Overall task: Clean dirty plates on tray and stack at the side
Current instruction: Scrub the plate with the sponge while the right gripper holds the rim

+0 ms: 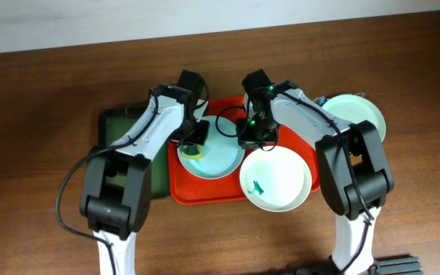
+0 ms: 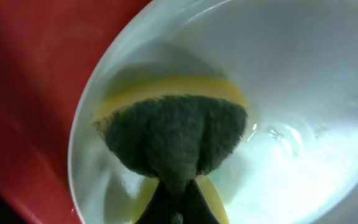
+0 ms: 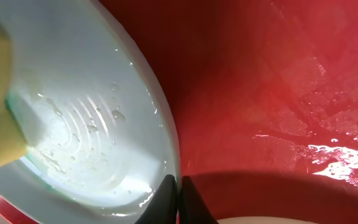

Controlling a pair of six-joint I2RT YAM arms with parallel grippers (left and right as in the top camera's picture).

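On the red tray [image 1: 205, 191] lies a wet white plate [image 1: 220, 153]. My left gripper [image 1: 195, 145] is shut on a yellow and green sponge [image 2: 173, 137], which presses on the plate's inside [image 2: 291, 93] near its left rim. My right gripper [image 1: 249, 137] is shut on that plate's right rim; in the right wrist view the gripper [image 3: 179, 183] pinches the edge of the plate [image 3: 92, 112] over the tray floor [image 3: 260, 93]. A second plate [image 1: 281, 172] with a teal smear [image 1: 258, 186] overhangs the tray's front right corner.
A third white plate [image 1: 357, 114] sits on the wooden table right of the tray. A dark green tray [image 1: 117, 126] lies against the red tray's left side, under my left arm. Water droplets cover the red tray floor [image 3: 328, 149].
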